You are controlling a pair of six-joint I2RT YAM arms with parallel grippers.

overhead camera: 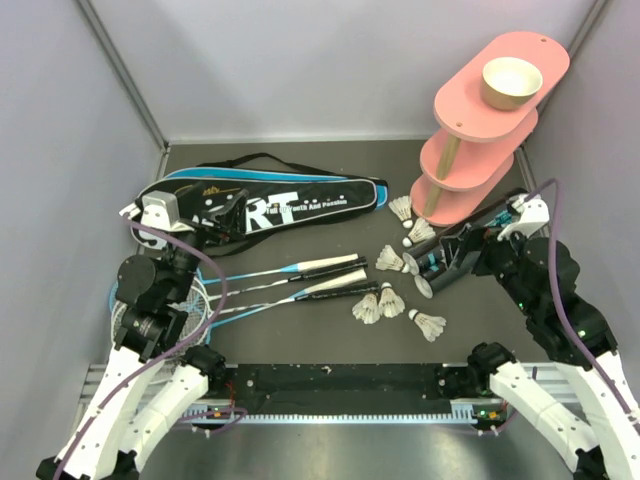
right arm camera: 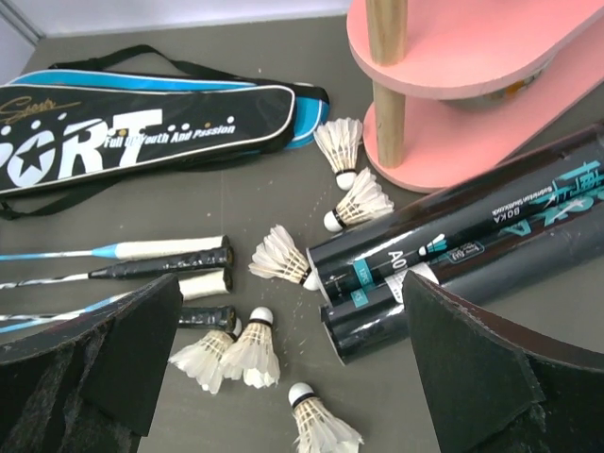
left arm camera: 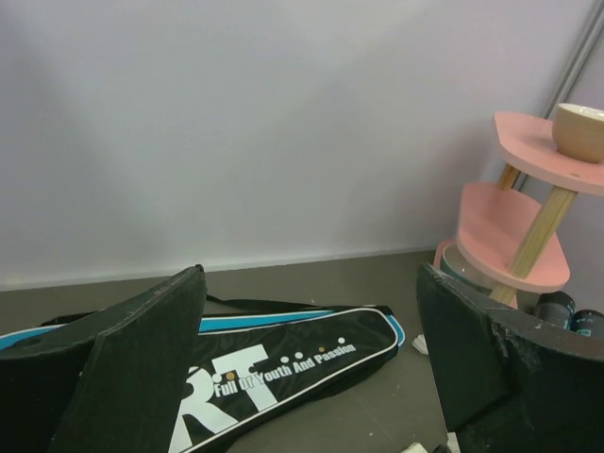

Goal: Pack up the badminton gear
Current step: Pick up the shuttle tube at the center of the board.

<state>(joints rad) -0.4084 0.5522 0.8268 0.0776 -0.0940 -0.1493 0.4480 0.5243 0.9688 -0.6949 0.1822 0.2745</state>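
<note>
The left gripper [overhead camera: 222, 222] [left arm camera: 311, 283] stands wide open with nothing between its fingers, poised over the near end of the black racket bag [overhead camera: 300, 200] [left arm camera: 283, 363], whose blue-edged, SPORT-lettered length runs ahead of it and off to its right. The rackets [overhead camera: 300, 280] lie just behind and beside this gripper, heads under the left arm and wrapped handles pointing away toward the right arm. The right gripper [overhead camera: 455, 255] [right arm camera: 293, 283] is equally wide and empty. Two black shuttlecock tubes [right arm camera: 453, 245] lie side by side below it, toward its right finger, open ends facing the gap between the fingers. White feather shuttlecocks [overhead camera: 390, 300] [right arm camera: 278, 255] are scattered on the dark table [overhead camera: 300, 340] under and ahead of it, one touching a tube mouth. The pink three-tier stand [overhead camera: 480, 110] [right arm camera: 472, 85] rises just beyond the tubes, with a tan bowl [overhead camera: 510, 82] on its top tier.
</note>
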